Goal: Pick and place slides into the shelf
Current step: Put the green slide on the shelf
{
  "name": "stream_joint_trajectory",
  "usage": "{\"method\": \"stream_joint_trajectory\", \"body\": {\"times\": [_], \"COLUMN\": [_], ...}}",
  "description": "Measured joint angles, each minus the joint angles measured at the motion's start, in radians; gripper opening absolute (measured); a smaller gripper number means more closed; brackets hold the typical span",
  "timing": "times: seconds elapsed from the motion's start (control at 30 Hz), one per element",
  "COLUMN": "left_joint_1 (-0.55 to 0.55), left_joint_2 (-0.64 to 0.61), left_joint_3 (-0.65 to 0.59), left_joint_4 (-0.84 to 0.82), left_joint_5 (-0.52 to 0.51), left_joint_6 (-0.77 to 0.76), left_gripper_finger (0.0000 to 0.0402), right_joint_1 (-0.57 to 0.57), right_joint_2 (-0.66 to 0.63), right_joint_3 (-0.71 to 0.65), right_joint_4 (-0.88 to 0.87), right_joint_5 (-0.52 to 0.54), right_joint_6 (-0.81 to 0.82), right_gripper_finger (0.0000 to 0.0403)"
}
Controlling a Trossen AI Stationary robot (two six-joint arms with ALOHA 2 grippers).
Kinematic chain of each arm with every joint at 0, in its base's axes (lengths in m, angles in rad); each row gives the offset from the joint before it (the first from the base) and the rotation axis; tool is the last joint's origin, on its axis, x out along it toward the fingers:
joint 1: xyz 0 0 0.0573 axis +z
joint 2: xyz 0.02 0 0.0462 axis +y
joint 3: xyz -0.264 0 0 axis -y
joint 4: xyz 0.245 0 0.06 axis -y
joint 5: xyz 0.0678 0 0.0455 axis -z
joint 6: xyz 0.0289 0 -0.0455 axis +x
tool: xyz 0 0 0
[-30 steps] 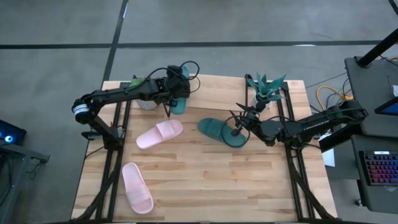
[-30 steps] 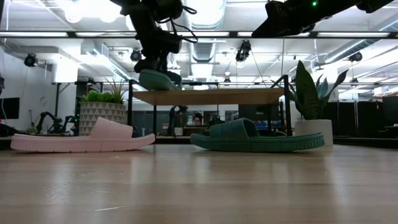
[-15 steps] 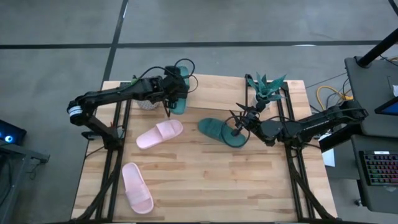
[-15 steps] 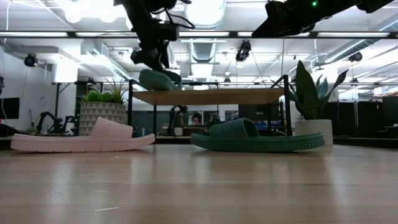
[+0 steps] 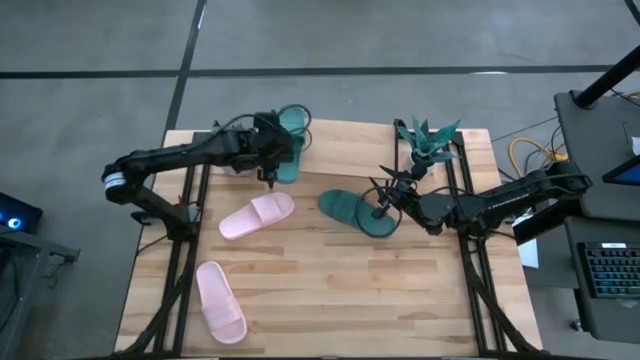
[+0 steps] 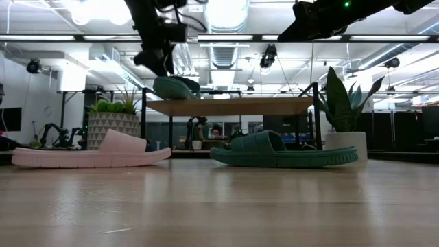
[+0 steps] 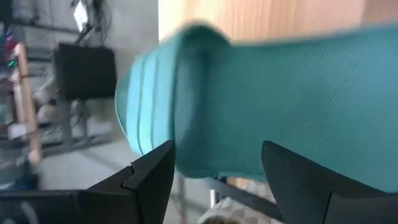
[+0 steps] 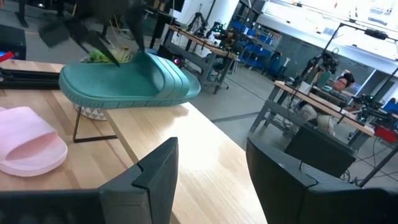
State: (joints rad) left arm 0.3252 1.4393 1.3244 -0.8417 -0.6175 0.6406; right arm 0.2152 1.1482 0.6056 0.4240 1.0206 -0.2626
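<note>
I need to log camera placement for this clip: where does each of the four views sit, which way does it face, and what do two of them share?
High view: overhead, looking straight down; both dark arms, left gripper at the wooden-topped shelf.
Low view: tabletop height, level; left arm above the shelf.
Left wrist view: over the ribbed dark teal rubber slide, its own open fingers showing.
Right wrist view: across the shelf, own fingers showing.
Shared: the low and right wrist views both show that teal slide on the shelf.

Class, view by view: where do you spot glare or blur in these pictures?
Low view: ceiling lights glare white. Left wrist view: the teal slide is smeared, filling much of the frame. Right wrist view: a dark blurred shape above the slide on the shelf. High view: evenly lit.
</note>
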Motion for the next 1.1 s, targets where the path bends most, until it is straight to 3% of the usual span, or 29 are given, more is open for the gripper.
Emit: {"method": "stream_joint_trajectory", "body": {"times": [0.1, 0.17, 0.53, 0.63, 0.8, 0.93, 1.1], "left_joint_1": [0.000, 0.008, 0.006, -0.008, -0.035, -0.085, -0.180], "left_joint_2": [0.031, 0.044, 0.038, 0.020, -0.031, -0.079, -0.145], "left_joint_3": [-0.006, -0.007, 0.018, 0.031, 0.033, 0.023, -0.012], "left_joint_4": [-0.002, -0.007, 0.026, 0.050, 0.057, 0.051, 0.046], "left_joint_5": [-0.140, -0.178, -0.169, -0.073, 0.238, 0.266, 0.268], "left_joint_6": [0.020, 0.023, 0.046, 0.042, -0.050, -0.162, -0.223], "left_gripper_finger": [0.0224, 0.0224, 0.0224, 0.0224, 0.0224, 0.0224, 0.0224], "right_joint_1": [0.000, 0.000, 0.000, 0.000, 0.000, 0.000, 0.000], "right_joint_2": [0.000, 0.000, 0.000, 0.000, 0.000, 0.000, 0.000], "right_joint_3": [0.000, 0.000, 0.000, 0.000, 0.000, 0.000, 0.009], "right_joint_4": [0.000, 0.000, 0.000, -0.001, -0.003, -0.022, -0.143], "right_joint_5": [0.000, 0.000, 0.000, 0.000, 0.000, -0.030, -0.272], "right_joint_6": [0.000, 0.000, 0.000, 0.000, -0.010, -0.035, -0.215], "right_gripper_finger": [0.0180, 0.0180, 0.0180, 0.0180, 0.0180, 0.0180, 0.0180]}}
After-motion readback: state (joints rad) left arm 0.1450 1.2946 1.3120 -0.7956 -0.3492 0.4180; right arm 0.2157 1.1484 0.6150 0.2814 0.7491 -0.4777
